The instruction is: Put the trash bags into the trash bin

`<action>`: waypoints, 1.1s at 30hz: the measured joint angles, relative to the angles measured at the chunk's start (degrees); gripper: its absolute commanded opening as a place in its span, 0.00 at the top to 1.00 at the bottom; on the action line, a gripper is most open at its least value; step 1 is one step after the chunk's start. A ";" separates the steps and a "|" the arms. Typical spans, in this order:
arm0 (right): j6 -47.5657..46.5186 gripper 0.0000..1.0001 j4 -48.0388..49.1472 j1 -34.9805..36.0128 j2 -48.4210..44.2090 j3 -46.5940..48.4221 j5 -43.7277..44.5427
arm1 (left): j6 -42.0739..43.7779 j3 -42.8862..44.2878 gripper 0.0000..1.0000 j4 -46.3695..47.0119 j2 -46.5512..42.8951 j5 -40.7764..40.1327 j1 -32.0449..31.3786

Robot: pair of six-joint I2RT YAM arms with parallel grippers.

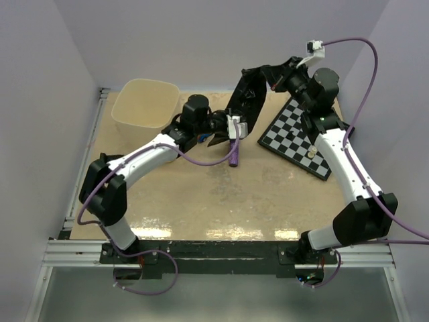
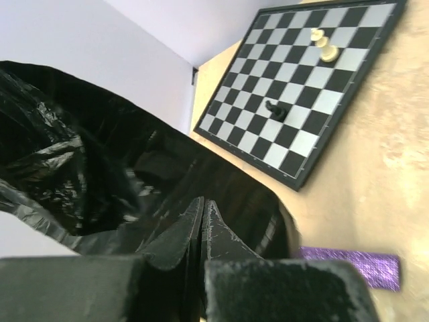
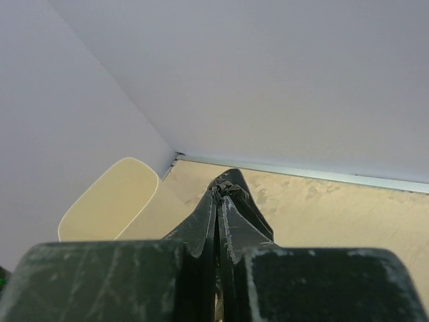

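Evidently one arm bears the load: the right gripper [image 3: 220, 200] alone pinches tight on the black trash bag [image 1: 244, 100]. It holds the bag hanging in the air beside the bin [image 1: 137, 122], probably for lowering in.

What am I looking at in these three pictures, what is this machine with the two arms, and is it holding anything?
These are two robot arms bolted to the near edge of a table. One picture looks down from above. The other two come from a camera on each wrist, looking along its own fingers. The right gripper alone is shut on a black trash bag, which hangs above the table; the left gripper is shut on nothing. On the table are an empty cream trash bin, a chessboard carrying a white piece and a black piece, and a purple glittery cylinder.
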 measured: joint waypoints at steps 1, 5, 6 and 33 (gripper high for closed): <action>-0.11 1.00 0.26 -0.24 0.02 0.17 0.02 | 0.66 -0.61 0.96 -1.75 -1.55 0.50 0.00; -1.33 1.00 1.16 -0.50 0.02 0.31 -0.04 | -0.61 -3.04 0.86 -5.51 -8.04 2.25 0.02; -1.95 1.00 1.18 -0.50 0.02 0.13 -0.13 | -3.08 -4.04 0.81 -5.27 -10.32 2.23 0.13; -3.63 1.00 0.57 -0.50 -7.08 -7.74 -4.66 | -36.44 11.37 0.40 -0.39 0.24 -11.13 0.39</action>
